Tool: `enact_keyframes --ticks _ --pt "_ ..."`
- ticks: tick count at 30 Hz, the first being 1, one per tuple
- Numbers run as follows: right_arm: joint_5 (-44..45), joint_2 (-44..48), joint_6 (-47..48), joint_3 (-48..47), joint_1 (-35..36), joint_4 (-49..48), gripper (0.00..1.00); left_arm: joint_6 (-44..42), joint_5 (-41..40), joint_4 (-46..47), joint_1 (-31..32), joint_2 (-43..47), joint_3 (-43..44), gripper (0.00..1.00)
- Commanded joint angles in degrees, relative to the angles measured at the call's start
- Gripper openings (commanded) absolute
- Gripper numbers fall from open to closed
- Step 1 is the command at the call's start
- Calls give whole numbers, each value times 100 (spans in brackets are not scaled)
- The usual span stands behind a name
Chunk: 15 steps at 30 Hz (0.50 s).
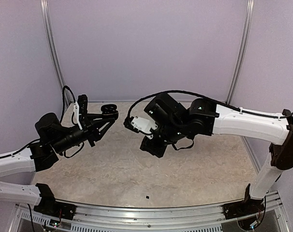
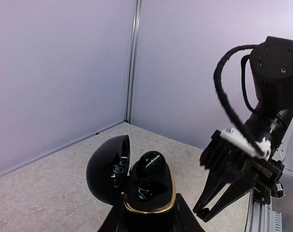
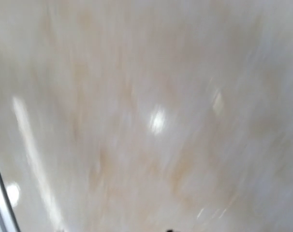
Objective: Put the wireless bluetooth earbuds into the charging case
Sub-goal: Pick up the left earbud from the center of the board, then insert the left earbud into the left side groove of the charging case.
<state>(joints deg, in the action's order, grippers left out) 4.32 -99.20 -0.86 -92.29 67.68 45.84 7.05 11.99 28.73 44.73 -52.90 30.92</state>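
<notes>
My left gripper (image 1: 106, 115) is shut on the charging case (image 2: 149, 205), a glossy black shell with a gold rim, held above the table's left side. The case's lid (image 2: 104, 169) is swung open to the left. One black earbud (image 2: 151, 163) sits in the far socket; the near socket (image 2: 147, 189) looks hollow. To the case's right, my right gripper (image 2: 203, 212) points down at the table with its fingers shut. A small dark blob shows at their tips; I cannot tell whether it is an earbud. The right wrist view is a blur of table.
A tiny black speck (image 1: 147, 197) lies on the marbled table (image 1: 195, 169) near the front edge. Lilac walls with metal posts (image 1: 52, 48) close in the back and sides. The right arm (image 1: 243, 121) arches over the middle.
</notes>
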Motion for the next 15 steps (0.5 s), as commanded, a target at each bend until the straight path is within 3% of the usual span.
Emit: enact_keyframes --ticks 1,10,15 --pt "-302 772 573 318 -64 -1312 12 9 208 329 -35 -107 133 4" --pt "-1147 1728 1187 736 88 -2885 12 -233 895 752 0 -261 90 3" --pt "-1335 1936 1377 796 237 -3586 10 -850 1177 798 308 -257 57 2"
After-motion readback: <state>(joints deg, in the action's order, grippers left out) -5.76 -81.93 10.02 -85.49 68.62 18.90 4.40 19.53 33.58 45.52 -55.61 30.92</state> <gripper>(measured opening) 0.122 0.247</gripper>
